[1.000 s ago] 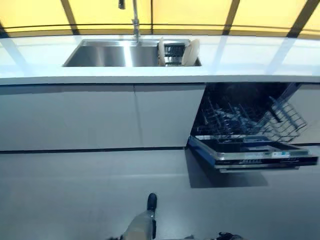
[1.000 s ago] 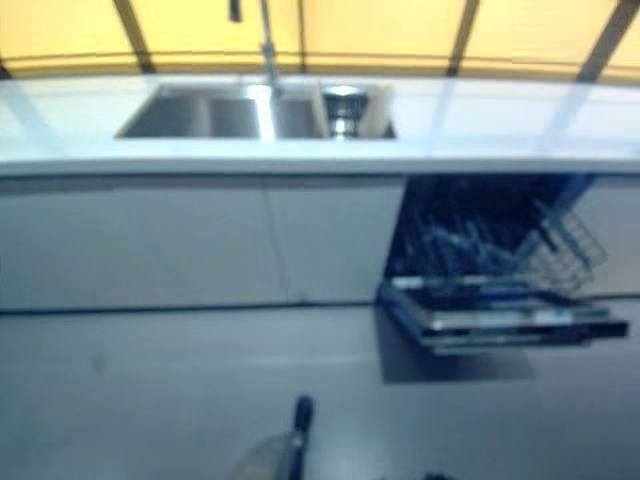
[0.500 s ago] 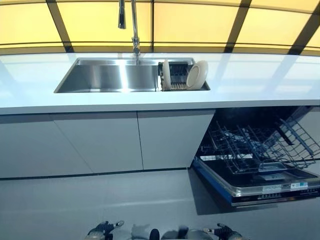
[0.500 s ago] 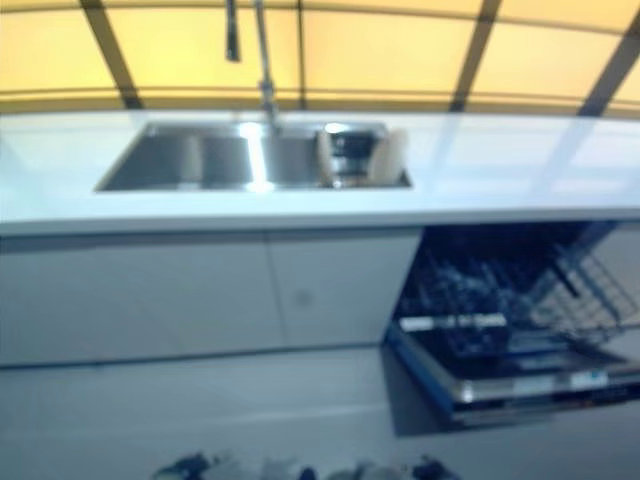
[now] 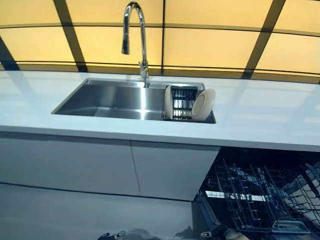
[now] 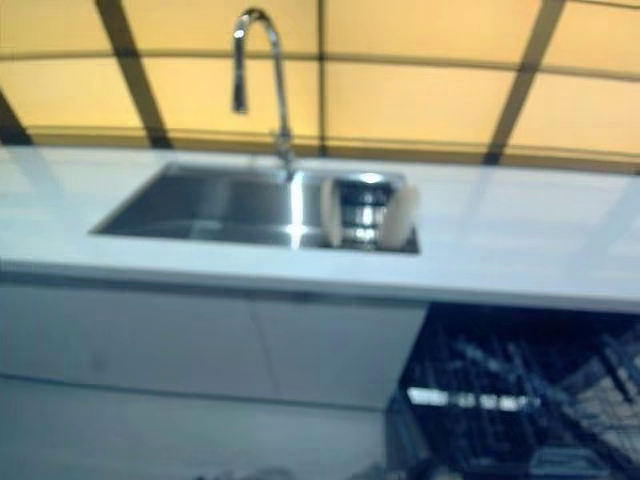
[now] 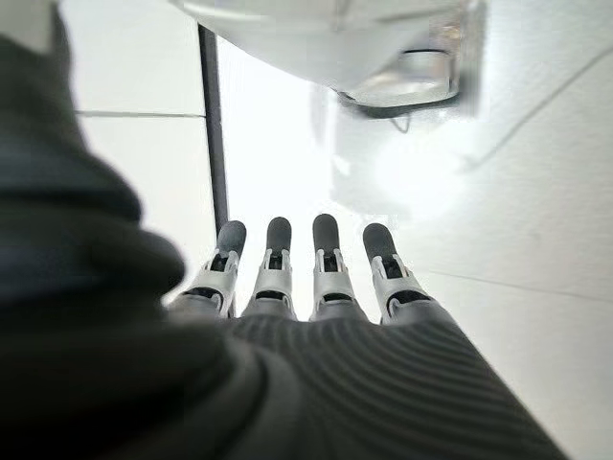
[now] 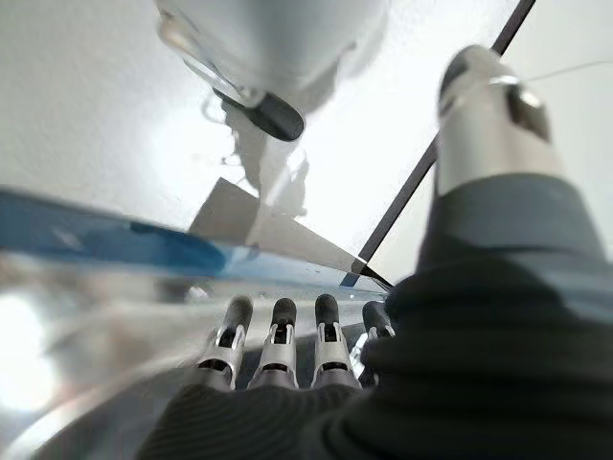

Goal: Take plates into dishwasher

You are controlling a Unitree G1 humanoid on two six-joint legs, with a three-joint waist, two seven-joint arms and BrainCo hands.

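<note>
Steel sink [image 5: 110, 100] sits sunk in the white table [image 5: 260, 120], with a curved tap [image 5: 135, 35] rising at its back edge. At the sink's right end stands a small dark rack [image 5: 182, 102], and two pale plates are set on edge in it: one plate [image 5: 167, 102] upright at the rack's left side, the other [image 5: 203, 104] leaning at its right side with its round face turned toward the camera. Below the table, to the right of the white cabinet doors [image 5: 100, 167], the dishwasher [image 5: 260, 200] stands open, its wire basket [image 5: 265, 195] pulled out; what lies in the basket seems to be only wire tines, though the view there is dim.

Both hands hang low, well apart from the plates and beneath the level of the table. The left hand [image 7: 297, 287] shows in its wrist view with fingers straight and side by side, holding nothing, pointed at the pale floor [image 7: 536, 220]. The right hand [image 8: 287, 345] likewise has its fingers extended and its thumb [image 8: 488, 115] spread apart from them, empty, with a shiny blue-edged surface just past the fingertips, probably the dishwasher door [image 8: 105, 259].
</note>
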